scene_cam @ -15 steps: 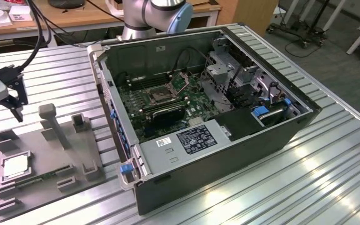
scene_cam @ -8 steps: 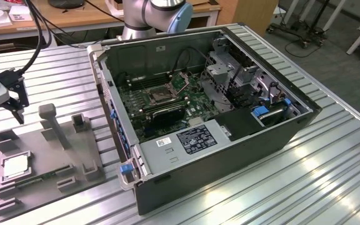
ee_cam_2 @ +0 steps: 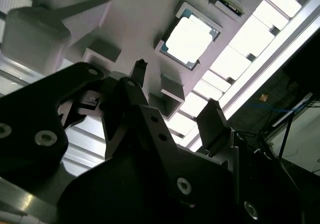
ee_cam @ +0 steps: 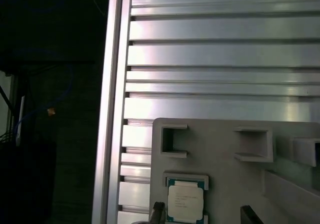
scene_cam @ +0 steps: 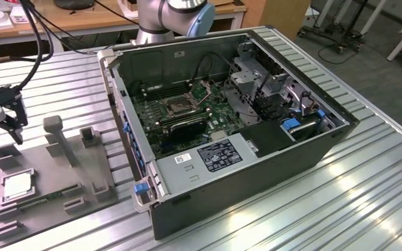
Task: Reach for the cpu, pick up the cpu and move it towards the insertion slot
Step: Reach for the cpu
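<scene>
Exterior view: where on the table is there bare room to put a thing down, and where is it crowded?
Bare table lies at the exterior view's right of the computer case and in front of it. Crowded: the grey holder with the cpu, near the gripper.

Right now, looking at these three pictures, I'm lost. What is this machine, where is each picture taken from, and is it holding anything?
It is a single robot arm working on a ribbed metal table. The exterior view comes from a camera standing off the arm; both wrist views come from cameras riding near its gripper. On the table sits an open computer case, its green board carrying the square insertion slot. Beside it, toward the exterior view's left, lies a grey holder with the cpu resting in a recess and a green memory stick next to it. The gripper hangs above the holder near the cpu, open and holding nothing; the cpu has not been picked up.
</scene>
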